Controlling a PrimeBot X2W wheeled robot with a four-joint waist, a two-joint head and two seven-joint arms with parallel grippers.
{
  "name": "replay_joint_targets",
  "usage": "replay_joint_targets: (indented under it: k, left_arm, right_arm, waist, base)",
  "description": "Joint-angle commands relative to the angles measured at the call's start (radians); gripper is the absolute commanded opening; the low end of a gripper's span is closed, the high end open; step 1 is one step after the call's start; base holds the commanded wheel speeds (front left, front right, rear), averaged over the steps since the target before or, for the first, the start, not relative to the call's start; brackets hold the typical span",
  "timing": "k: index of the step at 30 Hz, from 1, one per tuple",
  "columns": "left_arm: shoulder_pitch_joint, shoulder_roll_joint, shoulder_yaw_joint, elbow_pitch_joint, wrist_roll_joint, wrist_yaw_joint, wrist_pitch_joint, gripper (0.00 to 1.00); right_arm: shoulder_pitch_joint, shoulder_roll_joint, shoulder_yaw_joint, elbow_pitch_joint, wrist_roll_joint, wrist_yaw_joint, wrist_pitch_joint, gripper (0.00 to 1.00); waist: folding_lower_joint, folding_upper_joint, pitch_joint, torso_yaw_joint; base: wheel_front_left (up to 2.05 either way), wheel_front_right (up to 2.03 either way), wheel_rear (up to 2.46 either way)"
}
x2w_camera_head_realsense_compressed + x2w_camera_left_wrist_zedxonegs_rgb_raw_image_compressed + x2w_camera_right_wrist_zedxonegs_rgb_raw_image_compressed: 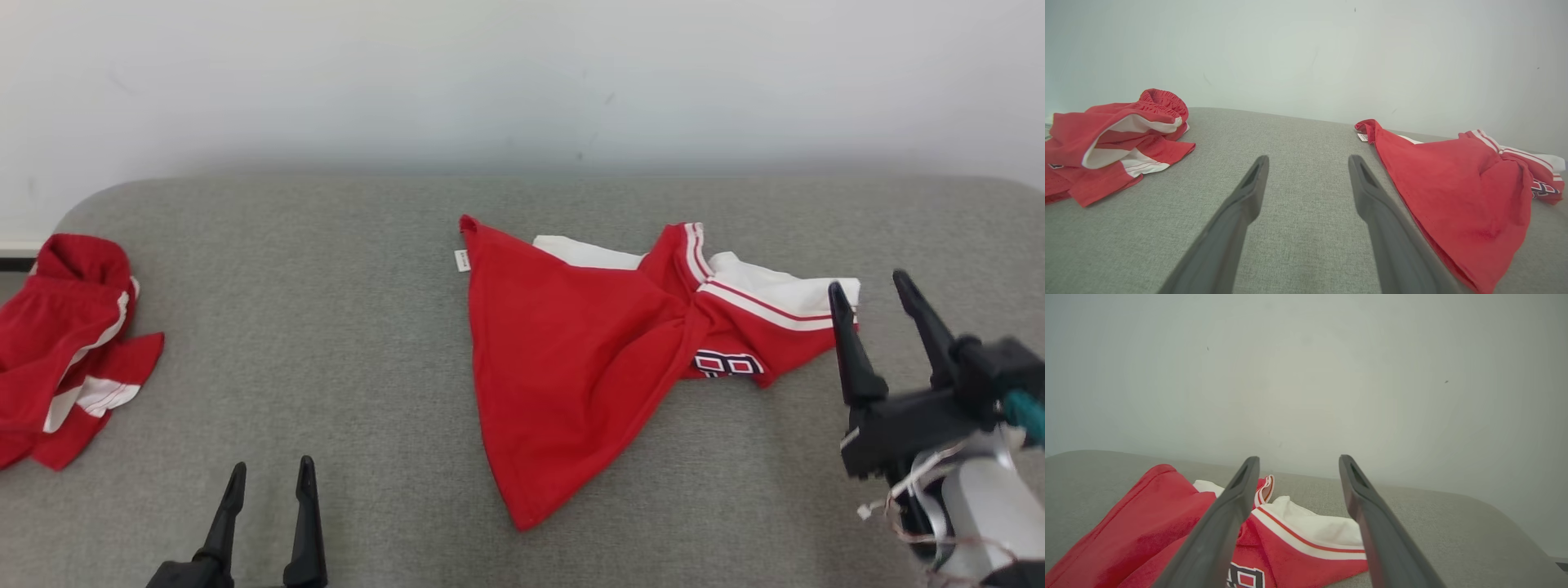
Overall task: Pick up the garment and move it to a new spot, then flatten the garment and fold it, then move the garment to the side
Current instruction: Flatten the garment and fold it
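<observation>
Now my left gripper and right gripper gape empty; the twisted red jersey lies central on the grey cushion.
Pinching one layer from the cushion's right may tighten that twist.

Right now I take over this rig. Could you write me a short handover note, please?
Left gripper: open, empty, low near the front edge of the grey surface.
Right gripper: open, empty, at the right end of the red jersey.
Jersey: mid-surface, twisted, not flat. Another red garment lies crumpled far left.
Done: nothing certain; the jersey lies unheld.
Left: flatten, fold, move aside.
</observation>
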Motion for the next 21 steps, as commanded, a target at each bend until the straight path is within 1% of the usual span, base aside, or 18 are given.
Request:
replay_joint_targets:
  k: [1,5,6,12,15,21]
  left_arm:
    - [0.013,0.000,0.009,-0.003,0.010,-0.003,-0.003,1.00]
    - [0.014,0.000,0.020,-0.001,0.020,-0.006,-0.003,1.00]
    - [0.014,0.000,0.020,-0.001,0.020,-0.006,-0.003,1.00]
    - [0.017,0.000,0.033,0.003,0.025,-0.011,-0.003,1.00]
    - [0.016,0.000,0.032,0.003,0.028,-0.010,-0.003,1.00]
    - [0.022,0.000,0.012,0.012,0.029,-0.016,-0.003,1.00]
  right_arm:
    - [0.048,0.020,-0.027,-0.041,-0.019,-0.002,0.000,1.00]
    - [0.173,0.072,-0.090,-0.159,-0.052,-0.002,0.000,1.00]
    - [0.173,0.072,-0.090,-0.159,-0.052,-0.002,0.000,1.00]
    - [0.296,0.132,-0.120,-0.269,-0.085,-0.002,0.000,1.00]
    - [0.331,0.154,-0.125,-0.296,-0.092,-0.002,0.000,1.00]
    - [0.371,0.186,-0.140,-0.310,-0.090,-0.002,0.000,1.00]
  waist:
    - [0.0001,-0.0001,-0.009,-0.032]
    - [0.0001,-0.0001,-0.012,-0.053]
    - [0.0001,-0.0001,-0.012,-0.053]
    - [0.0001,-0.0001,-0.019,-0.072]
    - [0.0001,-0.0001,-0.021,-0.079]
    - [0.0001,-0.0001,-0.030,-0.078]
  base:
    - [0.00,0.00,0.00]
    - [0.00,0.00,0.00]
    - [0.00,0.00,0.00]
    - [0.00,0.00,0.00]
    - [0.00,0.00,0.00]
    - [0.00,0.00,0.00]
